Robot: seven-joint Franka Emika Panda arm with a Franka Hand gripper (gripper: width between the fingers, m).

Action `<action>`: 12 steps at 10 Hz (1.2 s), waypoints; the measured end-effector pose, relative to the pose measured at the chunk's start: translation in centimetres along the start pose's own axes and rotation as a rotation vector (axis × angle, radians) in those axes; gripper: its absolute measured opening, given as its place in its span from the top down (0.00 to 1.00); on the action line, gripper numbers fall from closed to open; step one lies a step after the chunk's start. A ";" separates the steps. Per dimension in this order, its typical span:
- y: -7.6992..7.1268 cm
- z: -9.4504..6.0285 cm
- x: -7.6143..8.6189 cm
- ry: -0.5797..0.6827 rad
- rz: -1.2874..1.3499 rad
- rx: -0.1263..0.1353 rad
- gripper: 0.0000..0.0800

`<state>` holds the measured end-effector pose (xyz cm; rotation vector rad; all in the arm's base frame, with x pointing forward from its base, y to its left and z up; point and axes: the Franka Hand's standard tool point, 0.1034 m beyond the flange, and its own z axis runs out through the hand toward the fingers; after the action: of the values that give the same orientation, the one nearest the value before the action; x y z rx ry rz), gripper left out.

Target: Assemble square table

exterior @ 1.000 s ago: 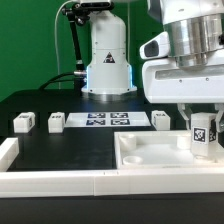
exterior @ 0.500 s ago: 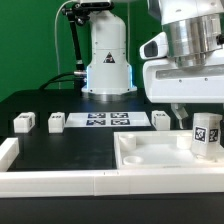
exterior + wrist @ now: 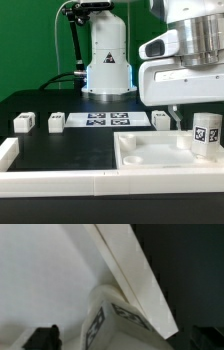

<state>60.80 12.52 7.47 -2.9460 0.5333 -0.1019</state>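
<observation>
- Now that the jaws have let go, the end effector (image 3: 197, 110) stands open, still level with the leg (image 3: 205, 137) it clamped a second ago. In the wrist view its fingertips (image 3: 42, 338) flank the leg without touching it.
- That leg stands upright on its own in the corner of the square slab (image 3: 150, 160) at the exterior view's right.
- The slab lies on the counter (image 3: 70, 145), just beside the white rail (image 3: 50, 183).
- One leg looks placed. Three loose legs (image 3: 56, 122) remain near the marker board (image 3: 105, 120), but turning back to grip and screw the placed one further seems next.
</observation>
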 end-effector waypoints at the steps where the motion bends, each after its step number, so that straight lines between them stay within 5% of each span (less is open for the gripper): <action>1: -0.3 -0.1 -0.1 0.007 -0.080 -0.018 0.19; 5: -1.0 0.0 -0.5 0.018 -0.411 -0.062 0.19; 12: 0.6 -0.2 0.5 0.001 -0.872 -0.071 0.19</action>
<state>61.06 11.78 7.59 -3.0004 -0.7837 -0.1740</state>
